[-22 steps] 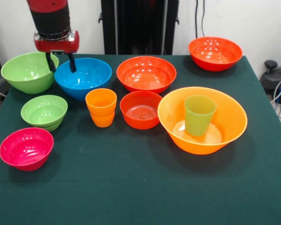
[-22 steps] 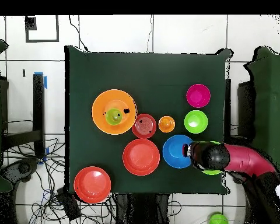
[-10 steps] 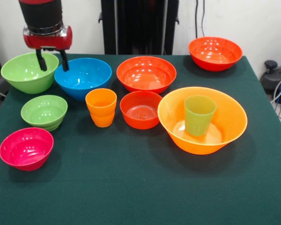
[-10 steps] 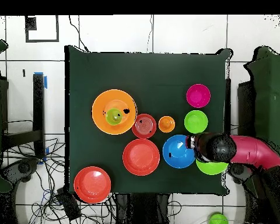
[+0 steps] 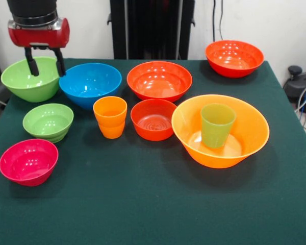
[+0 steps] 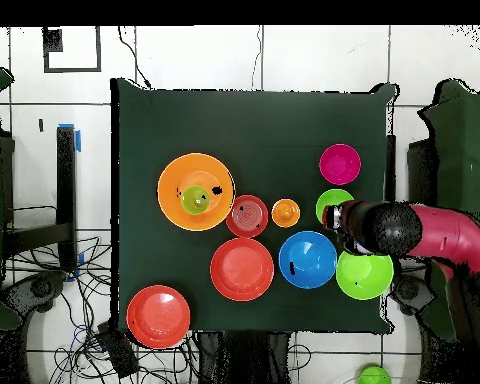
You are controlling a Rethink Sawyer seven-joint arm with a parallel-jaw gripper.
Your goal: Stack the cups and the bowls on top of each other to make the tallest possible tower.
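Note:
My gripper (image 5: pixel 44 63) is open and holds nothing. It hangs over a small green bowl, in front of a large green bowl (image 5: pixel 25 81) at the far left. To its right stand a blue bowl (image 5: pixel 90 83) and a wide red-orange bowl (image 5: pixel 159 80). In front of them stand an orange cup (image 5: pixel 110 117) and a small red-orange bowl (image 5: pixel 154 119). The largest orange bowl (image 5: pixel 247 140) holds a translucent green cup (image 5: pixel 217 124) upright. The small green bowl (image 5: pixel 48 121) and a pink bowl (image 5: pixel 28 161) sit at the near left. In the overhead view my arm (image 6: pixel 414 232) covers part of the small green bowl (image 6: pixel 328 203).
Another red-orange bowl (image 5: pixel 234 57) stands alone at the far right corner, seen from above as the red-orange bowl (image 6: pixel 158 316). Dark green cloth (image 5: pixel 153 209) covers the table. Cables and black equipment lie off the right table edge.
My gripper has moved left in the front view and risen, from the blue bowl's left rim to above the small green bowl. It stayed open. No bowl or cup moved.

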